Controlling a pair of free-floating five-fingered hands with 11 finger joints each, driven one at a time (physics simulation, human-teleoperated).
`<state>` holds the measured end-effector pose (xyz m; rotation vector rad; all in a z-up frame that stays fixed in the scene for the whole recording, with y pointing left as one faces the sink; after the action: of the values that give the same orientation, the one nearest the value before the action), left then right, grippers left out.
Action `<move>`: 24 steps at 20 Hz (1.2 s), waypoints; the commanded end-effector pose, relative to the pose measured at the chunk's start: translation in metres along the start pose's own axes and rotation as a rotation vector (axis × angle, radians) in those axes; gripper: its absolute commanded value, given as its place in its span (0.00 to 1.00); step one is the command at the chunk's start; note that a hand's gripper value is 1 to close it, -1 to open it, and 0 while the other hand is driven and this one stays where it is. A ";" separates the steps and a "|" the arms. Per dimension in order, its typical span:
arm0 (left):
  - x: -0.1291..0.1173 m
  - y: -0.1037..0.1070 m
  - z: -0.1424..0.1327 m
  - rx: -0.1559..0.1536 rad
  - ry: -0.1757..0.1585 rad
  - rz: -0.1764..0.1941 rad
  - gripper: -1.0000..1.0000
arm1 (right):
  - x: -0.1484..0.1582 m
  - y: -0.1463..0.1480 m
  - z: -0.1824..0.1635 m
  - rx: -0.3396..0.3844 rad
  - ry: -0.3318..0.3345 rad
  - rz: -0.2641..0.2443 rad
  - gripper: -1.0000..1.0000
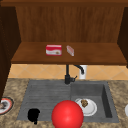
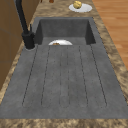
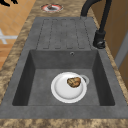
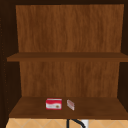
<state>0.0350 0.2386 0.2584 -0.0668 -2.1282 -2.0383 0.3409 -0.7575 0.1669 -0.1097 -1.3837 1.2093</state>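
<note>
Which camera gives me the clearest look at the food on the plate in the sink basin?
The right side view: the food sits unobstructed on the white plate. The front view shows it smaller, beside a red ball; the left side view shows a sliver.

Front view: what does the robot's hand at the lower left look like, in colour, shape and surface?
The left hand in the front view is a plain, solid black, human-like shape with no arm, wrist, sleeve or cable attached. Its surface is uniformly dark and matte, with no markings, logos or seams to make out. It reads almost as a flat silhouette against the grey draining board.
</note>
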 end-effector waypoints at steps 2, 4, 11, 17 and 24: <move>0.000 0.000 0.000 0.000 0.000 0.000 0.50 | 0.024 0.004 -0.025 0.016 0.031 0.037 0.00; 0.000 0.000 0.000 0.000 0.000 0.000 0.50 | 0.033 0.009 -0.034 0.013 0.039 0.055 0.00; 0.000 0.000 0.000 0.000 0.000 0.000 0.50 | 0.056 0.032 -0.056 0.023 0.034 0.073 0.00; 0.000 0.000 0.000 0.000 0.000 0.000 0.50 | 0.062 0.031 -0.056 0.008 0.010 0.033 0.00; 0.000 0.000 0.000 0.000 0.000 0.000 0.50 | 0.086 0.037 -0.061 -0.055 0.052 0.209 0.00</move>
<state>0.0350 0.2386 0.2584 -0.0668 -2.1282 -2.0383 0.3441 -0.6575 0.1822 -0.2053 -1.3762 1.2468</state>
